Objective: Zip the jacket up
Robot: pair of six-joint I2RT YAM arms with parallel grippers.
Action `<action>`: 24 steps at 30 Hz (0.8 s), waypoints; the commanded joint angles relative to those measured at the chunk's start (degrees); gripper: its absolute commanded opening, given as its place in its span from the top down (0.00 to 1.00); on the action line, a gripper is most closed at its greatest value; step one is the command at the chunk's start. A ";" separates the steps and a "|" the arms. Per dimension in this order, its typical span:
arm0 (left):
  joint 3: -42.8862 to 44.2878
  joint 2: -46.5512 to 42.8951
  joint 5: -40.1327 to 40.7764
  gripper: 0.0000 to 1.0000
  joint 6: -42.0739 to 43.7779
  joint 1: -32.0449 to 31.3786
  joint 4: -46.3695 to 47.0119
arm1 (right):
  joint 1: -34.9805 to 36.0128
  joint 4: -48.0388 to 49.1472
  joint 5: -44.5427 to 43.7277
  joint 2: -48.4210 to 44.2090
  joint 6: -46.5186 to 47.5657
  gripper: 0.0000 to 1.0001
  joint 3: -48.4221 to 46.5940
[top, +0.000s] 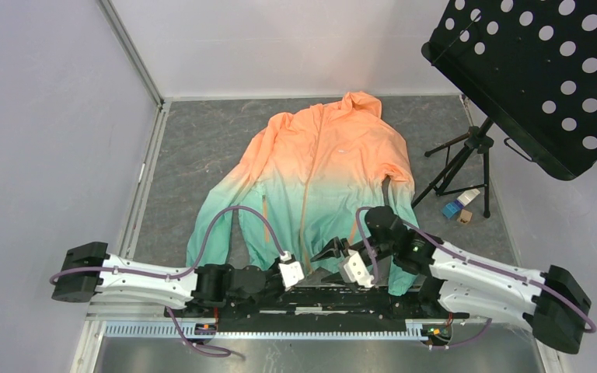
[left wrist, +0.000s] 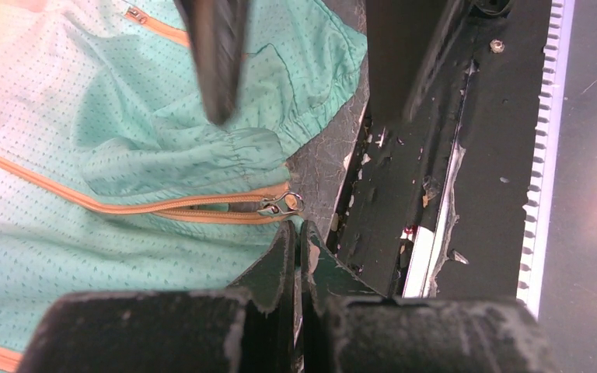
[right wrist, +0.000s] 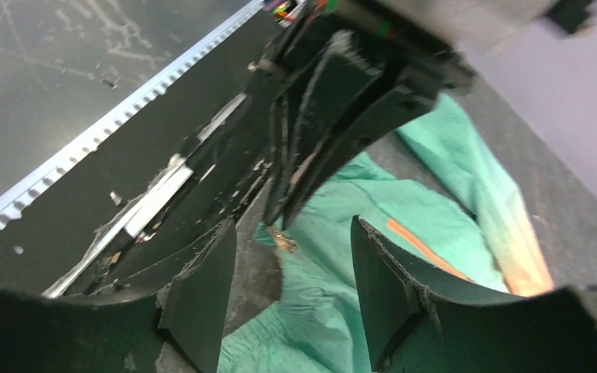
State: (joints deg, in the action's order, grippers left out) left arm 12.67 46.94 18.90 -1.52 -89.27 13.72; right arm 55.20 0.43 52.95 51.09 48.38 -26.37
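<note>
The jacket (top: 319,163) lies flat on the grey table, orange at the hood end and mint green toward the arms. Its orange centre zipper runs down to a metal slider (left wrist: 282,204) at the near hem, also seen in the right wrist view as slider (right wrist: 284,239). My left gripper (left wrist: 299,227) is shut, its tips on the hem right beside the slider; whether cloth is pinched between them does not show. My right gripper (right wrist: 292,222) is open, its fingers (right wrist: 202,295) straddling the green hem, facing the left gripper (top: 311,276). In the top view the right gripper (top: 328,260) sits at the hem's middle.
The black base rail (left wrist: 435,155) of the arms runs just on the near side of the hem. A black perforated music stand (top: 536,70) on a tripod (top: 459,163) stands at the right, with small blocks (top: 459,208) by its feet. White walls close the left and far sides.
</note>
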 commanded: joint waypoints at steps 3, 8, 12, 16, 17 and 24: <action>-0.95 -2.45 -0.74 0.98 0.76 -0.42 1.93 | 2.84 -0.90 1.14 6.76 9.26 0.42 -1.84; -0.89 -2.28 -0.61 0.98 0.78 -0.37 1.85 | 3.41 6.36 -2.31 7.04 9.11 0.45 1.04; -0.41 -0.97 -0.96 0.98 0.69 -0.37 1.75 | 4.04 6.60 -2.94 7.46 9.26 0.46 0.33; -0.09 -0.05 -0.97 0.98 0.91 -0.42 1.84 | 4.52 1.90 -3.17 9.87 11.85 0.45 -1.95; -0.01 0.12 -0.97 0.98 0.95 -0.42 1.84 | 4.57 0.72 -3.49 10.31 12.58 0.44 -2.26; 0.25 0.77 -1.34 0.98 0.93 -0.37 1.84 | 5.61 3.17 -5.27 11.55 10.72 0.46 -1.88</action>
State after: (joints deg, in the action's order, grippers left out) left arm 11.92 47.46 18.57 -1.52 -89.27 13.69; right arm 60.01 1.26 48.71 62.37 59.00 -26.48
